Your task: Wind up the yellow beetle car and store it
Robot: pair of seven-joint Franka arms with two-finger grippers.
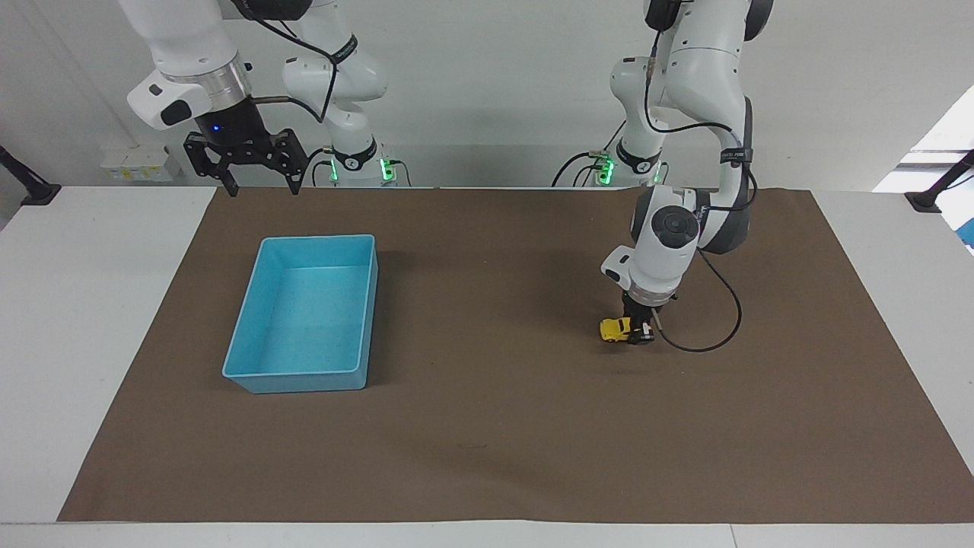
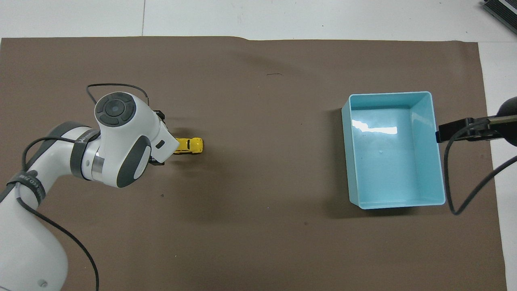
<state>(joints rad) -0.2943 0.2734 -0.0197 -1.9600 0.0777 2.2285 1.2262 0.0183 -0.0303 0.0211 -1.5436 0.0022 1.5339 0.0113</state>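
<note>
The yellow beetle car (image 1: 615,329) (image 2: 190,145) stands on the brown mat toward the left arm's end of the table, its nose pointing at the bin. My left gripper (image 1: 641,333) is down at the mat, right at the car's rear. It is open, and in the overhead view nearly the whole car shows beside the white wrist. The light blue bin (image 1: 293,373) (image 2: 398,204) sits empty toward the right arm's end. My right gripper (image 1: 261,189) waits open, raised over the mat's edge by its base, beside the bin.
A brown mat (image 1: 487,441) covers most of the white table (image 1: 68,304). A black cable (image 1: 708,320) loops from the left wrist down beside the car. Bare mat lies between the car and the bin.
</note>
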